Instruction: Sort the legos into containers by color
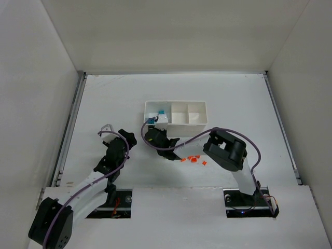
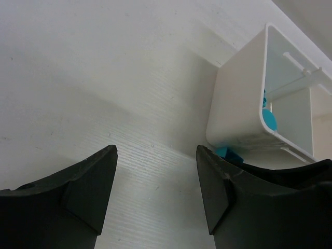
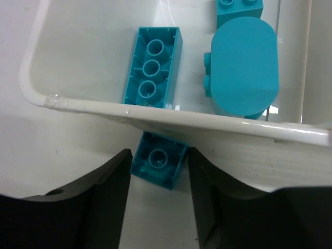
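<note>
One teal brick (image 3: pixel 158 165), lower centre of right-wrist frame, just outside tray (image 3: pixel 32 78) wall; right gripper (image 3: pixel 158 154) snug against its two sides, seemingly clasping it; left gripper (image 2: pixel 155 155) wide apart, empty. We judge brick light, rigid, slick; pinch flat sidewalls.

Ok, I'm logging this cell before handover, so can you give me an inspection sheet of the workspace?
Surface: white table, no spills seen.
Job's things: white plastic three-compartment tray; teal plastic bricks in its left compartment; small orange plastic bricks loose on the table.
Clutter: nothing seen.
Claws: left claw open, empty; right claw shut on a teal brick outside the tray's wall.
Cables: purple cables along both arms.
Surroundings: white enclosure walls.
</note>
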`<state>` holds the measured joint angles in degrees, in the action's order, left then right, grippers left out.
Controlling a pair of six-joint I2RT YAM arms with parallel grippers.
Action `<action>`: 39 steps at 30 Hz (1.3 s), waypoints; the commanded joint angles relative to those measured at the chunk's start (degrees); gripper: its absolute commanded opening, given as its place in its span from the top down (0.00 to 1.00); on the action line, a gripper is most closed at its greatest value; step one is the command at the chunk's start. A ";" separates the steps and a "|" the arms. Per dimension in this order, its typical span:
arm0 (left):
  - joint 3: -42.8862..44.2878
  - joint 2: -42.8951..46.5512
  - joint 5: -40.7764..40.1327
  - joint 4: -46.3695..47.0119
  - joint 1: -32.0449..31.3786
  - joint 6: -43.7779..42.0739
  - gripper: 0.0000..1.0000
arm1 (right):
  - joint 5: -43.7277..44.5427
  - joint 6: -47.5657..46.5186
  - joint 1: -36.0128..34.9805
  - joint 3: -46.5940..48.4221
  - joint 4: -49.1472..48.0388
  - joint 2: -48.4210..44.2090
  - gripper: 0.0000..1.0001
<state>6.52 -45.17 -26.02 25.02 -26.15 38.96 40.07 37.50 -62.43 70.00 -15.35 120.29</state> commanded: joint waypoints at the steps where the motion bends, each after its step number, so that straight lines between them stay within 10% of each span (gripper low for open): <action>1: -0.81 1.75 -1.14 2.32 0.44 0.77 0.40 | 4.13 1.44 -1.59 2.07 0.41 0.82 0.56; 16: 0.86 -3.43 -0.09 4.78 -2.89 -0.29 0.46 | 1.34 -4.26 -7.67 -12.87 1.03 -28.78 0.69; 30: 2.53 -7.90 0.45 6.18 -22.13 -4.42 0.53 | -13.00 -11.56 7.98 2.42 -1.26 -15.36 0.66; 39: 5.78 -16.96 -1.31 8.21 -32.42 -4.86 0.50 | -15.03 -11.39 10.10 1.38 -1.26 -15.96 0.33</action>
<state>8.99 -61.10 -25.74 29.65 -56.82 35.05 26.35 26.59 -52.03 70.78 -14.59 107.04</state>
